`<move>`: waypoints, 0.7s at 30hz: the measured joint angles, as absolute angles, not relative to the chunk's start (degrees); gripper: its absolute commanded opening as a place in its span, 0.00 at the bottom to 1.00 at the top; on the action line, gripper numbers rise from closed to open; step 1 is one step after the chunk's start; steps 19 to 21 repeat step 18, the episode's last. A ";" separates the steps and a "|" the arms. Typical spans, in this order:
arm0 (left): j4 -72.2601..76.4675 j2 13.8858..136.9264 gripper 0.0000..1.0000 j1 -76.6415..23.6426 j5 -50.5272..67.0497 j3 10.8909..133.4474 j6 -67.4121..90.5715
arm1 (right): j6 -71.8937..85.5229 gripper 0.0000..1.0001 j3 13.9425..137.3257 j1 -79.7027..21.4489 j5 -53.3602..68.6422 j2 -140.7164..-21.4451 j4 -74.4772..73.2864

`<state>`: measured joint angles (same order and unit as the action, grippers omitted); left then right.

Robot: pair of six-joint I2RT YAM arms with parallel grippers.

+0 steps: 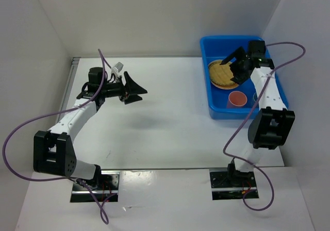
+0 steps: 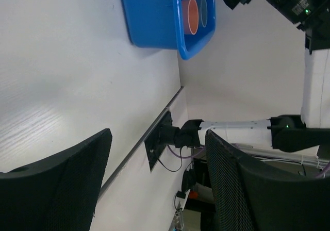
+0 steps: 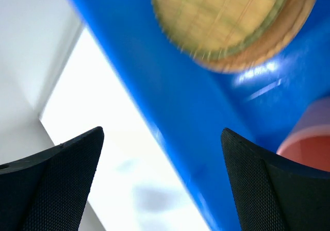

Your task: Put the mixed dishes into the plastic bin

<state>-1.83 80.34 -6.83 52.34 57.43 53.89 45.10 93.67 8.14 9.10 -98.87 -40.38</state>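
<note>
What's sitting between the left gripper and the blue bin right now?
Nothing. In the top external view, only bare white table stretches from the open left gripper to the plastic bin.

The right end effector (image 3: 161, 132) gapes above the plastic bin; inside sit a woven bamboo plate (image 3: 221, 19) and a pink cup (image 3: 309, 138).

Overhead and both wrist cameras share the plastic bin (image 1: 221, 113).
</note>
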 measured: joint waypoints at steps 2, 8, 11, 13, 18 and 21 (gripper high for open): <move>-1.74 80.62 0.80 -6.83 52.34 58.08 53.89 | 43.53 0.99 92.86 6.07 8.14 -95.61 -42.37; -1.76 80.62 0.81 -6.83 52.34 58.30 53.89 | 38.92 0.99 90.59 3.60 6.37 -86.08 -43.86; -1.74 80.62 0.81 -6.83 52.25 58.30 53.89 | 38.26 0.99 84.36 3.44 7.38 -77.93 -42.17; -1.74 80.62 0.81 -6.83 52.25 58.30 53.89 | 38.22 0.99 81.62 3.29 8.80 -73.69 -41.17; -1.26 80.62 0.81 -6.83 52.16 58.33 53.89 | 36.60 0.99 80.84 0.32 10.26 -71.35 -39.18; -1.26 80.62 0.81 -6.83 52.16 58.33 53.89 | 36.60 0.99 80.84 0.32 10.26 -71.35 -39.18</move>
